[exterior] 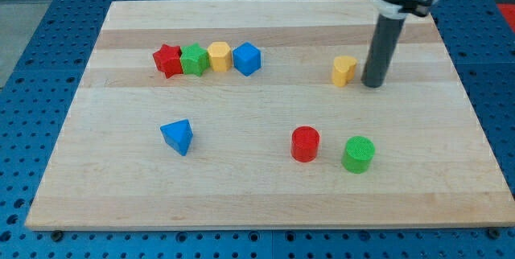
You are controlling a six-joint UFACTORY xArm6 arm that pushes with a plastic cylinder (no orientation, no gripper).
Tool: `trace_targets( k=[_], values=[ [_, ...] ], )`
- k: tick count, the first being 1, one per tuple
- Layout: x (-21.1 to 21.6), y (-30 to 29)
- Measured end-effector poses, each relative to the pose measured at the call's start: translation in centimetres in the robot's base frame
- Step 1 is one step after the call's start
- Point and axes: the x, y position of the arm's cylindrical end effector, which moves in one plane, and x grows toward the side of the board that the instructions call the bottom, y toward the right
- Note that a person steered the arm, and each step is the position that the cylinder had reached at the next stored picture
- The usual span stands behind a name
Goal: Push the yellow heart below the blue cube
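Yellow heart [344, 71]: lies on the wooden counter [265, 199] toward the view's upper right, well apart from the blue cube [247, 59], which ends a row with a yellow block [219, 55], green block [194, 59] and red block [167, 60]. Claw: none fitted; a plain rod, tip [372, 84] just beside the heart on the view's right, holding nothing. Step, by judgement: approach done, push pending. Next move calls for a leftward, slightly downward shove to below the cube.

And here's the arm: a stout silvery-grey cylindrical housing at the view's top, ringed by a thin white band at its lower edge. Out of it drops a straight rod, matte dark grey, smooth and round, ending flat at my tip [372, 85].
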Motion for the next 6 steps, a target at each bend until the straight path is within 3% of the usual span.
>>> trace_targets(
  k=[2,6],
  values=[
    [-2.7,-1.4],
    [0.0,-11.4]
  ],
)
